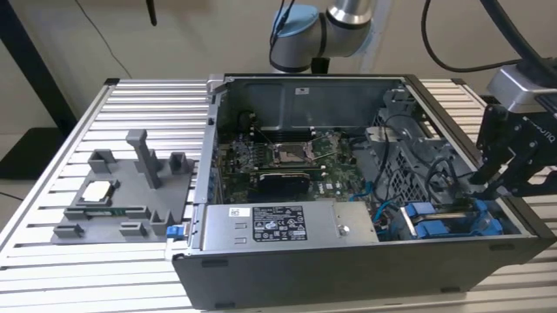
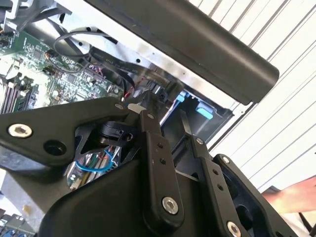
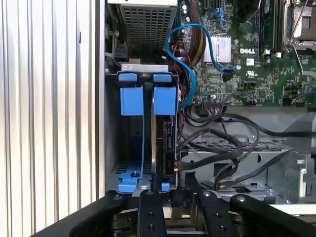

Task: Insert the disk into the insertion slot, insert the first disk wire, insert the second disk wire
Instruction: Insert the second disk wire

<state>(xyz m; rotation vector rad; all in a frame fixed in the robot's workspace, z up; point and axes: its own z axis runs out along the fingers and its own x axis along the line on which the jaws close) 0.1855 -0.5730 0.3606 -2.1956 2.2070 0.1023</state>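
Exterior view: hand [image 1: 502, 188] over drive bay [image 1: 448, 225], exterior view's right end of open computer case [image 1: 348, 280].
Second wrist view: hand's spread, cannot tell.
First wrist view: disk [image 3: 163, 143] edge-on in slot, dead ahead of hand, long axis pointing away.

The worktop [image 1: 52, 261] is ribbed, matt silvery metal. The case [image 1: 348, 283] is dark and matt outside, bare grey sheet metal inside. The frame on the disk [image 3: 165, 101] is smooth blue plastic with a slight sheen. The end effector [image 3: 170, 186] is matt black with bright metal screws.
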